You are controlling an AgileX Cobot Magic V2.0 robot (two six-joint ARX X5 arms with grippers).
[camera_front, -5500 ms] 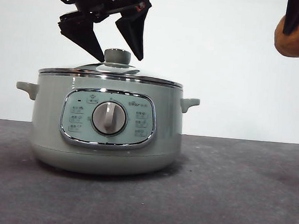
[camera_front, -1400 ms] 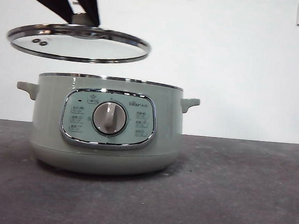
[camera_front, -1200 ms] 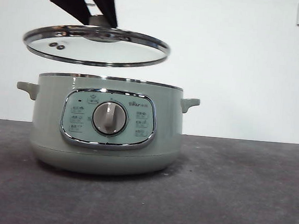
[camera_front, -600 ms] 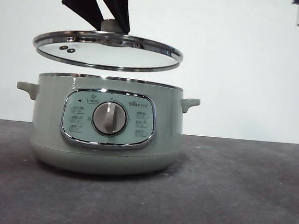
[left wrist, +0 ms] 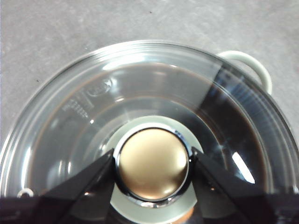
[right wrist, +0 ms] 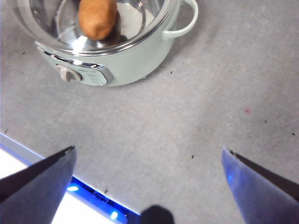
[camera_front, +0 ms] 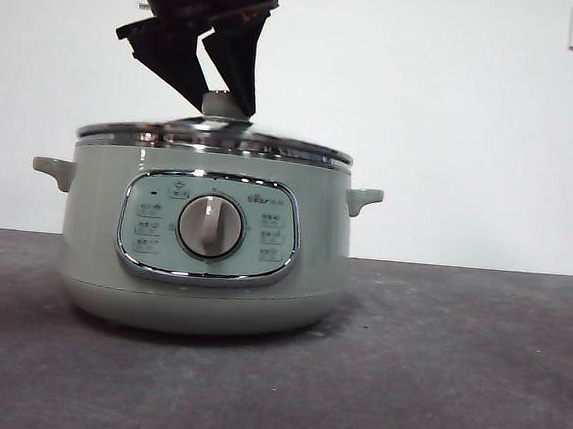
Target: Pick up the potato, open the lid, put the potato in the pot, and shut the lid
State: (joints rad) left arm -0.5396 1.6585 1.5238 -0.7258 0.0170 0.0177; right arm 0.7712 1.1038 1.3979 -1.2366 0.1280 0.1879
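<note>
I see the domed glass lid now seated on the squat green pot, lumpy potato inside; left gripper pinches its knob, right gripper spread wide, empty.

Your left end effector comes down from the upper left in the front view, its two black jaws angled downward and pinched onto the lid's knob, one jaw on each side. Your right end effector hangs high above the counter, well apart from the left one, jaws spread wide and holding nothing.
</note>
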